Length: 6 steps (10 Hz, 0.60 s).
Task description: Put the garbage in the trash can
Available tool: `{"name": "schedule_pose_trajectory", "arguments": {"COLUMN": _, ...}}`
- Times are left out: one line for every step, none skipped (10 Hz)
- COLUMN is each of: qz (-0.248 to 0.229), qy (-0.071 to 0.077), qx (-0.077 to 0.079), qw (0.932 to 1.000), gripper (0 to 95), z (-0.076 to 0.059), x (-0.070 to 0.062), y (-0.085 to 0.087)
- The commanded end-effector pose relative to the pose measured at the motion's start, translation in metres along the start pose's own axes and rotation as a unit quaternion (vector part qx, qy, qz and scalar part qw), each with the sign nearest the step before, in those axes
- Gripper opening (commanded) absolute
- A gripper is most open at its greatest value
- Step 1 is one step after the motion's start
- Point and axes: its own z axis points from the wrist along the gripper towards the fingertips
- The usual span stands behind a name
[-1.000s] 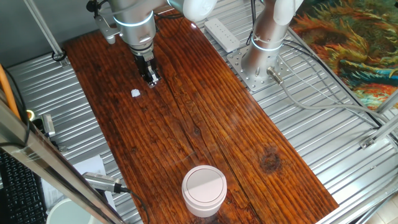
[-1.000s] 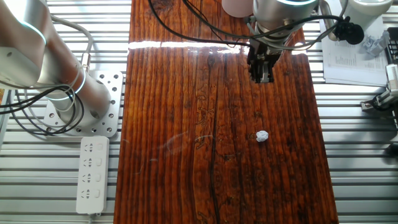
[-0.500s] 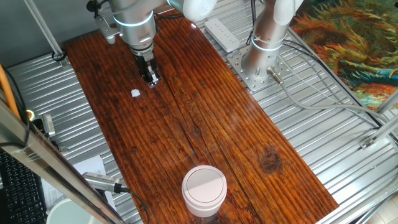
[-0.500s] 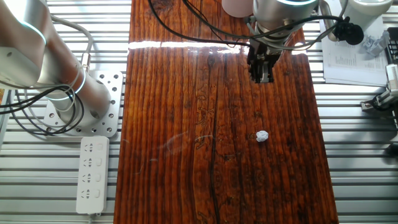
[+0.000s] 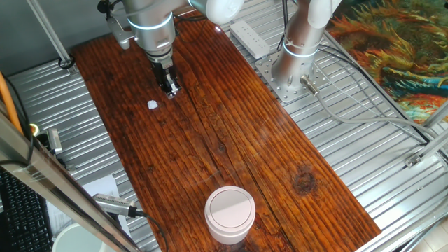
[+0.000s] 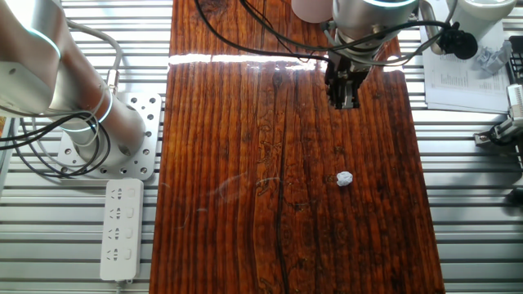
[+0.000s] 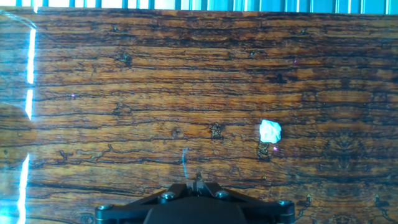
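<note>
The garbage (image 5: 152, 105) is a tiny white crumpled scrap lying on the wooden table. It also shows in the other fixed view (image 6: 344, 178) and in the hand view (image 7: 270, 131), right of centre. My gripper (image 5: 170, 89) hangs above the table a little to the right of the scrap and apart from it; it also shows in the other fixed view (image 6: 343, 100). Its fingers are together and hold nothing; the tips meet in the hand view (image 7: 199, 182). The trash can (image 5: 229, 213), white with a flat pale lid, stands at the near end of the table, far from the gripper.
The arm's grey base (image 5: 299, 49) stands on the metal bench right of the wooden table (image 5: 231, 140). A white power strip (image 5: 250, 38) lies near it and also shows in the other fixed view (image 6: 120, 229). Papers and cables lie past the table's edges.
</note>
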Motion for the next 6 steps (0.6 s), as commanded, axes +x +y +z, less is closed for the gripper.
{"name": "schedule_pose_trajectory", "arguments": {"qz": 0.001, "qy": 0.000, "qx": 0.000, "qw": 1.0000, "gripper": 0.0, "z": 0.0004, "x": -0.0002, "y": -0.0003}}
{"name": "schedule_pose_trajectory", "arguments": {"qz": 0.000, "qy": 0.000, "qx": 0.000, "qw": 1.0000, "gripper": 0.0, "z": 0.0005, "x": -0.0003, "y": -0.0004}}
{"name": "schedule_pose_trajectory", "arguments": {"qz": 0.000, "qy": 0.000, "qx": 0.000, "qw": 1.0000, "gripper": 0.0, "z": 0.0010, "x": -0.0006, "y": -0.0006}}
{"name": "schedule_pose_trajectory", "arguments": {"qz": -0.001, "qy": 0.000, "qx": 0.001, "qw": 1.0000, "gripper": 0.0, "z": 0.0022, "x": -0.0012, "y": -0.0014}}
{"name": "schedule_pose_trajectory", "arguments": {"qz": -0.001, "qy": 0.000, "qx": 0.000, "qw": 1.0000, "gripper": 0.0, "z": 0.0033, "x": -0.0018, "y": -0.0021}}
{"name": "schedule_pose_trajectory", "arguments": {"qz": -0.001, "qy": 0.000, "qx": 0.001, "qw": 1.0000, "gripper": 0.0, "z": 0.0035, "x": -0.0020, "y": -0.0022}}
